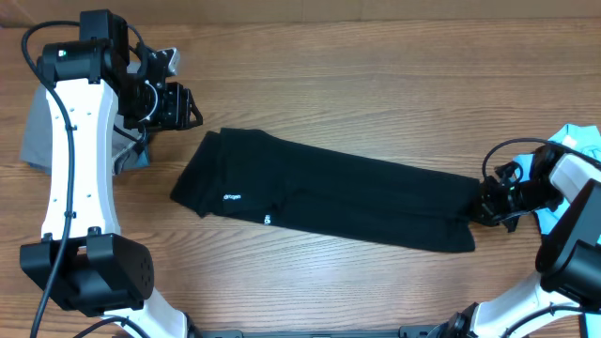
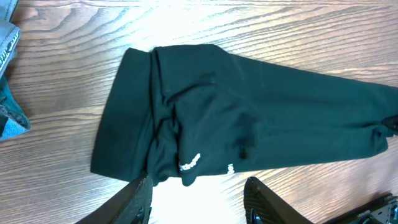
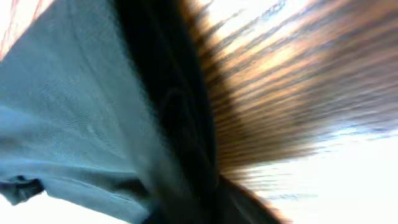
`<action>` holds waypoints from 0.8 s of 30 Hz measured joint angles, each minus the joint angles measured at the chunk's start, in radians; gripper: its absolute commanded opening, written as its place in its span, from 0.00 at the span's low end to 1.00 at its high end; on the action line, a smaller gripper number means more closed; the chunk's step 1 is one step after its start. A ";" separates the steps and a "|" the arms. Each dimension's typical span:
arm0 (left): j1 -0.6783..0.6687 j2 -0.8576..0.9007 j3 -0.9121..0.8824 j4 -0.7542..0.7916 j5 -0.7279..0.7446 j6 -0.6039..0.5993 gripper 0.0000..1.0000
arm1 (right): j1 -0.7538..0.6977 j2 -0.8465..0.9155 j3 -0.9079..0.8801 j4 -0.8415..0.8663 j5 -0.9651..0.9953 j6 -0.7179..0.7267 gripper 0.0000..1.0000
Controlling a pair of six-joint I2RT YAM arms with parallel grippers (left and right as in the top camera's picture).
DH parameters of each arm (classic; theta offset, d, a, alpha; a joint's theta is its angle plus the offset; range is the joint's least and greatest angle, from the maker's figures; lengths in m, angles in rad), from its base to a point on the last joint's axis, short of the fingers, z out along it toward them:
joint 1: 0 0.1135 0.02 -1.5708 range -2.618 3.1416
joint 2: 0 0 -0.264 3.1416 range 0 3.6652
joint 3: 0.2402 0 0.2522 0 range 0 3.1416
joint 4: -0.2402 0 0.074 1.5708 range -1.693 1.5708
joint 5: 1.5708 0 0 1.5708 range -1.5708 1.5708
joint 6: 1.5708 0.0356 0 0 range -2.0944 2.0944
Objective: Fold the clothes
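Flanking shirt (image 1: pixel 329 192): grey cloth (image 1: pixel 33 136), blue cloth (image 1: pixel 577 137)

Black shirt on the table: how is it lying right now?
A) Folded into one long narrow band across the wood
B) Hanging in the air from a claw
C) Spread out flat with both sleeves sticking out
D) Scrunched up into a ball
A: the overhead view shows the black shirt lying flat on the wooden table as one long narrow band, running slantwise from left to right, with no sleeves sticking out.
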 measured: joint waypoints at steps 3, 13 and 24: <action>0.000 0.000 0.000 0.000 0.000 0.000 0.51 | 0.000 -0.025 0.003 0.011 0.042 0.019 0.61; 0.000 0.000 0.000 0.000 0.000 0.000 0.51 | -0.014 -0.037 0.008 0.139 -0.016 -0.161 0.75; 0.000 0.000 0.000 0.008 0.000 0.015 0.52 | -0.025 -0.087 -0.101 0.238 -0.050 -0.155 0.46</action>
